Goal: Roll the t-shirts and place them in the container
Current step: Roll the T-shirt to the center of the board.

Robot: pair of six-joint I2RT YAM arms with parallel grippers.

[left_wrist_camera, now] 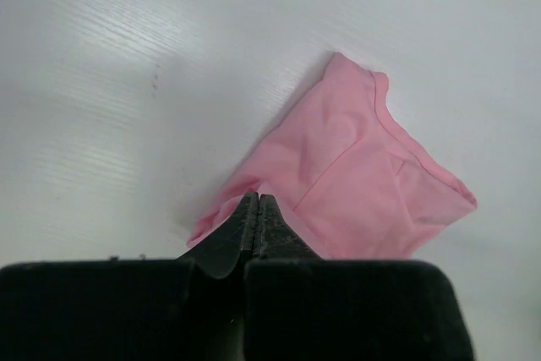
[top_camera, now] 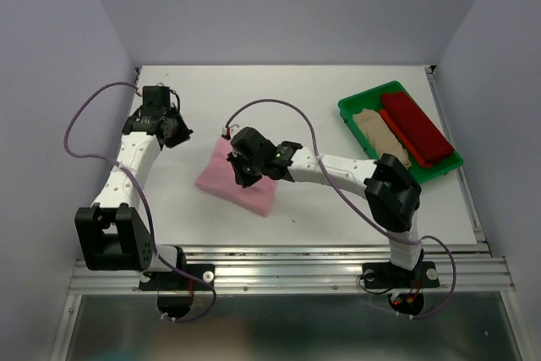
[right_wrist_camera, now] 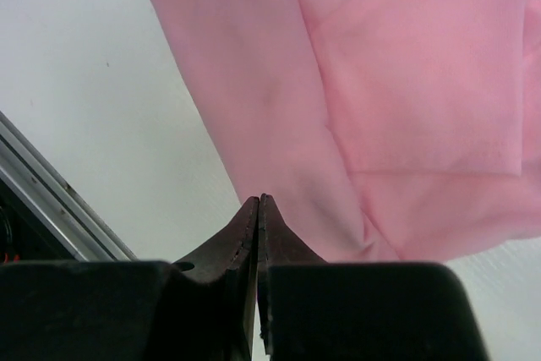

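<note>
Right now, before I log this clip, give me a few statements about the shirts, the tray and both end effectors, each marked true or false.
1. The pink t-shirt lies on the table, outside the green tray. True.
2. The tray holds three shirts. False: it holds two, a beige shirt and a dark red shirt.
3. The left end effector is wide open. False: its jaws are shut and hold nothing.
4. The right end effector is over the pink t-shirt. True.
5. The left end effector rests on the pink t-shirt. False: it is off to the shirt's side.
</note>
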